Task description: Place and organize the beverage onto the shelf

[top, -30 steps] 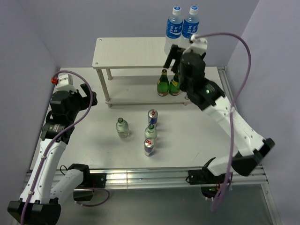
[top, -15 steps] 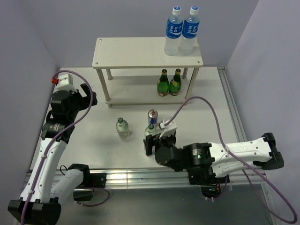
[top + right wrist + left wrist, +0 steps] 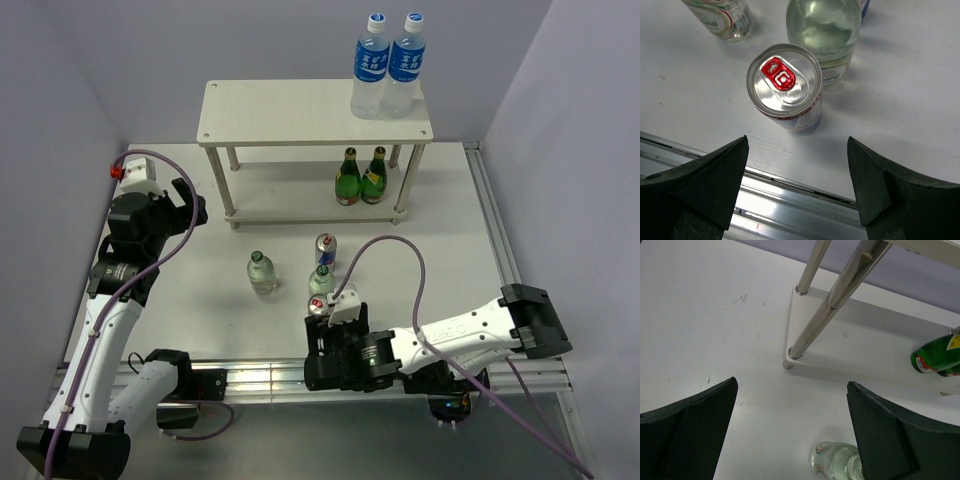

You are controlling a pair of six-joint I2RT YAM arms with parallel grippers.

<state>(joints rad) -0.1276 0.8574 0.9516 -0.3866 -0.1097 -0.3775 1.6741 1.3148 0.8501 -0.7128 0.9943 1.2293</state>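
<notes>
The right gripper (image 3: 796, 147) is brought from the shelf (image 3: 290, 110) to the near-edge can (image 3: 785, 82), fingers spread for pickup; the left gripper (image 3: 792, 385) is held spread.

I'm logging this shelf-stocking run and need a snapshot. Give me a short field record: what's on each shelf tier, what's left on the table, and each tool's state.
shelf top tier: two blue-label bottles, right end
lower tier: two dark green bottles, right side
table: far can, near can, two clear bottles, all upright
left tool: open, empty, facing the shelf's left legs
right tool: open, near can just beyond its fingers, not gripped
</notes>
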